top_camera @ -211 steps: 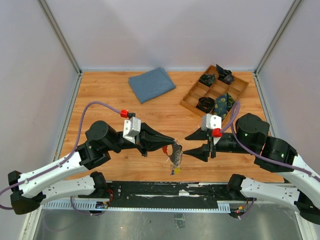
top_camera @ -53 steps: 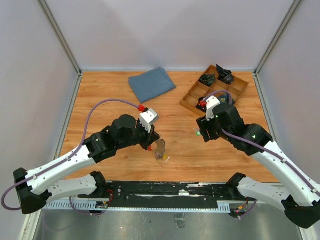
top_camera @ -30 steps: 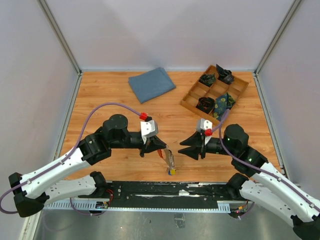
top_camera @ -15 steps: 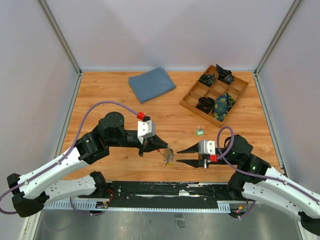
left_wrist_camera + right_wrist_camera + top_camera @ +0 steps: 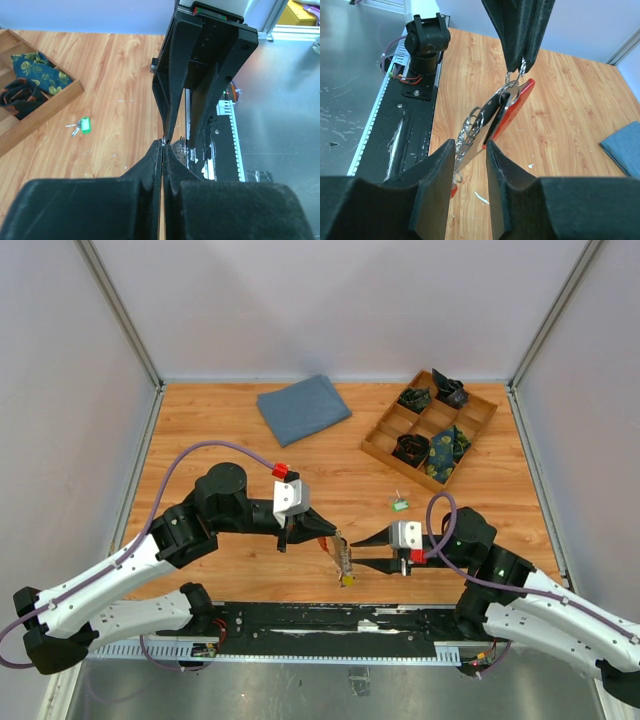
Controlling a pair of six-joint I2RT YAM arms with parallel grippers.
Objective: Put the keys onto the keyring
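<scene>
My left gripper (image 5: pixel 333 533) is shut on the top of the keyring, and the bunch hangs free above the table. In the right wrist view its fingers (image 5: pixel 520 45) pinch a small silver ring, with the red keyring (image 5: pixel 516 109) slanting down from it. The silver-grey keys (image 5: pixel 475 125) fan out beside the red piece. From above, the keys (image 5: pixel 345 562) end in a yellow tip. My right gripper (image 5: pixel 354 552) faces the left one. Its jaws (image 5: pixel 470 144) stand apart with their tips just short of the keys.
A small green tag with little keys (image 5: pixel 399 504) lies on the wood behind the right gripper. A blue cloth (image 5: pixel 303 408) lies at the back. A wooden divided tray (image 5: pixel 400 468) with folded dark items sits at the back right. The black base rail (image 5: pixel 330 620) runs along the near edge.
My right gripper swung down and left, and its jaws now point at the hanging bunch. The left gripper kept its hold and moved lower.
</scene>
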